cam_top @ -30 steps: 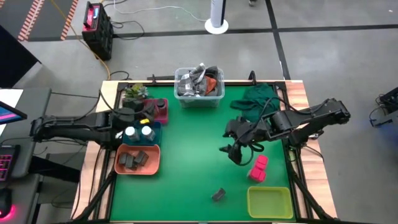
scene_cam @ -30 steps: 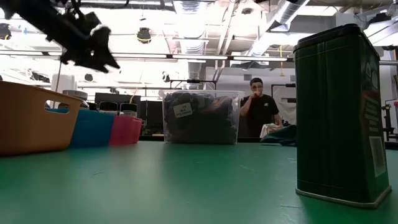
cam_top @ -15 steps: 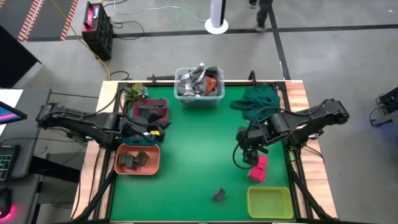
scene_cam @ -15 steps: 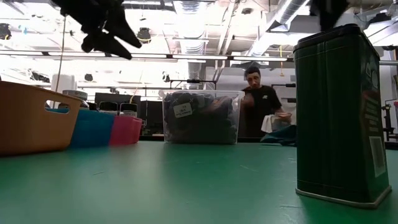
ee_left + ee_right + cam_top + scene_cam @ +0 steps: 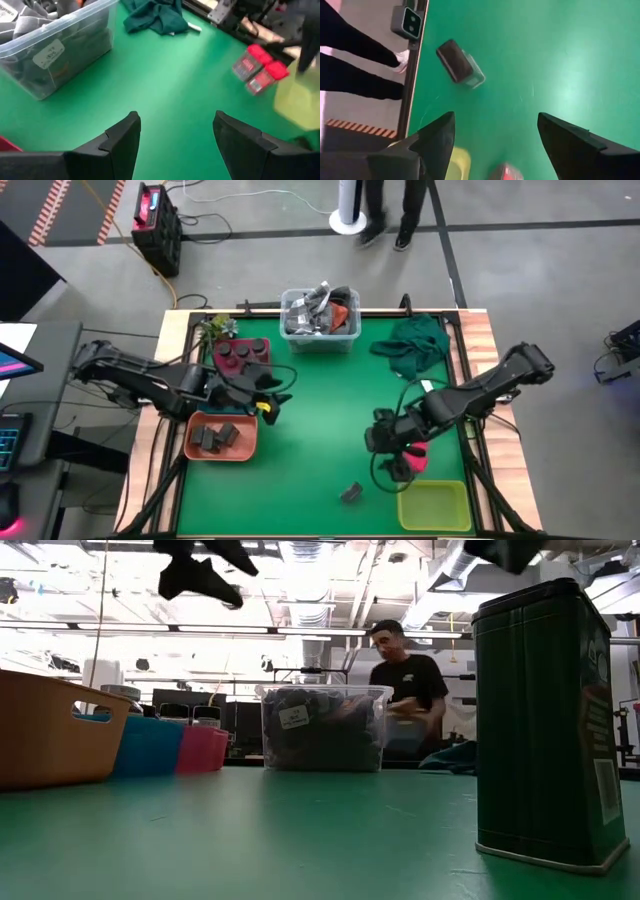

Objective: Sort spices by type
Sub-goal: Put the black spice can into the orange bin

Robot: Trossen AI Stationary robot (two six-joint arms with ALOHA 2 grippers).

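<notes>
Over the near right part of the desk point(image 5: 310, 410), the right end effector point(image 5: 385, 442) now hangs spread wide and empty, having swung toward the near edge from its place a second ago, further out over the middle of the green surface. Just beside it, on its outer side, lie the two pink blocks point(image 5: 413, 457), side by side and partly hidden by the arm; the left wrist view shows them as two red-capped pieces point(image 5: 259, 70) touching one another. Beyond them, nearer the desk's edge, sits the yellow tray point(image 5: 433, 505). A lone dark tin point(image 5: 351, 494) stands near the front edge, apart from the right end effector on its inner, nearer side; the right wrist view shows it well ahead of the fingers point(image 5: 460, 70).

The left end effector point(image 5: 270, 394) has left the pink tray it hovered over a second ago and has reached inward, past the orange tray point(image 5: 248, 445) holding dark boxy tins point(image 5: 214, 437) and the pink tray point(image 5: 262, 346) holding dark round jars point(image 5: 238, 353). Its fingers stand wide with nothing between them, over bare green.

The shift suggests that the left side's deposit is finished and that the right arm is heading for the lone dark tin rather than the pink blocks, which probably belong in the yellow tray. The lone tin remains unsorted.
</notes>
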